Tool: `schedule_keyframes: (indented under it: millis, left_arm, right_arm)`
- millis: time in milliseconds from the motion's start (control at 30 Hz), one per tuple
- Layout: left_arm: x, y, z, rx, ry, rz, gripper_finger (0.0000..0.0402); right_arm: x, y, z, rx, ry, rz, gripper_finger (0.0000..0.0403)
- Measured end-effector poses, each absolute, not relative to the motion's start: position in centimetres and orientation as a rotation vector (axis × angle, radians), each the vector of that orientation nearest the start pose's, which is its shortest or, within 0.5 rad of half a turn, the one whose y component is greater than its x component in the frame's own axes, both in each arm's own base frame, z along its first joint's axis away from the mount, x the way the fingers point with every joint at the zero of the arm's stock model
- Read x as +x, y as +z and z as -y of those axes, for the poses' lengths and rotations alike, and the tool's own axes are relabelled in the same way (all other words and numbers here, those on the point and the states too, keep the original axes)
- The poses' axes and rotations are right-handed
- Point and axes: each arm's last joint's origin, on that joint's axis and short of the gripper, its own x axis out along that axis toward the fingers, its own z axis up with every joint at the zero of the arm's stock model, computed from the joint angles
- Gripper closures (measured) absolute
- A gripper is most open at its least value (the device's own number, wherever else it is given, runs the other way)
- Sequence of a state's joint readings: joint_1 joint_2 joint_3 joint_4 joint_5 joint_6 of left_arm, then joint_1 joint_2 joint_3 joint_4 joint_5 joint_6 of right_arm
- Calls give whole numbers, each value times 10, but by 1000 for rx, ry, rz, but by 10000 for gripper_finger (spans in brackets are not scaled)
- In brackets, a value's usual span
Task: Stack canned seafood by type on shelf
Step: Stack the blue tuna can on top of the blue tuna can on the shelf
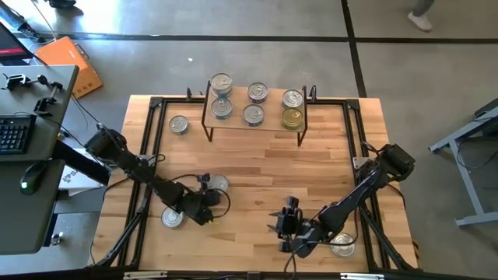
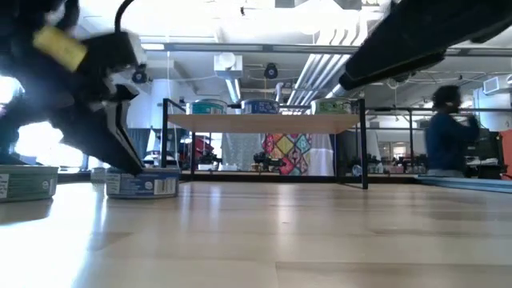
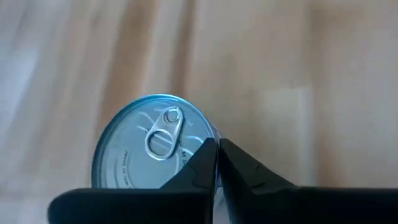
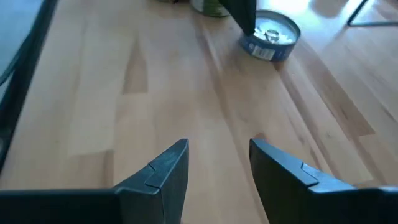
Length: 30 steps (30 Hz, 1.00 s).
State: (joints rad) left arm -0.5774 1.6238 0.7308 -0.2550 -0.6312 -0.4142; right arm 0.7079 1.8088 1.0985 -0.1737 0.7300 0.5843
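From above: the shelf (image 1: 257, 124) is standing at the table's far edge carrying six tins. The left gripper (image 1: 208, 194) is sitting just beside a silver-topped tin (image 1: 219, 183); the right gripper (image 1: 289, 225) is waiting near the front edge.

Table level: a blue-labelled tin (image 2: 142, 183) is resting under the dark arm.

Left wrist: fingers (image 3: 202, 163) are pressing together, empty, over the tin's rim (image 3: 149, 146).

Right wrist: fingers (image 4: 168, 168) are standing apart, holding nothing.

Keyboard (image 1: 14, 134), mouse (image 1: 29, 173), orange box (image 1: 68, 64)
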Motion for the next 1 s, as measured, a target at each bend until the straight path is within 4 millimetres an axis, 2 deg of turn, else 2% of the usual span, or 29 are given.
schedule_keyframes:
  millis: [233, 333, 533, 633, 767, 900, 1000]
  left_arm:
    - [261, 166, 157, 263, 80, -759, 400]
    - [267, 176, 164, 252, 45, -689, 401]
    - [267, 177, 165, 250, 49, -681, 401]
    - [267, 177, 165, 251, 56, -683, 401]
    - [267, 177, 165, 250, 59, -680, 401]
    - [267, 177, 165, 250, 59, -680, 401]
    - [267, 177, 165, 243, 60, -681, 401]
  right_arm:
    - [293, 176, -221, -58, -72, -691, 240]
    - [299, 174, -213, -133, -121, -670, 240]
    - [312, 172, -191, -236, -172, -700, 237]
    - [324, 167, -179, -249, -126, -726, 220]
    - [344, 148, -164, -246, -6, -762, 186]
    - [364, 130, -160, -331, 91, -679, 168]
    - [372, 122, -163, -409, 124, -608, 167]
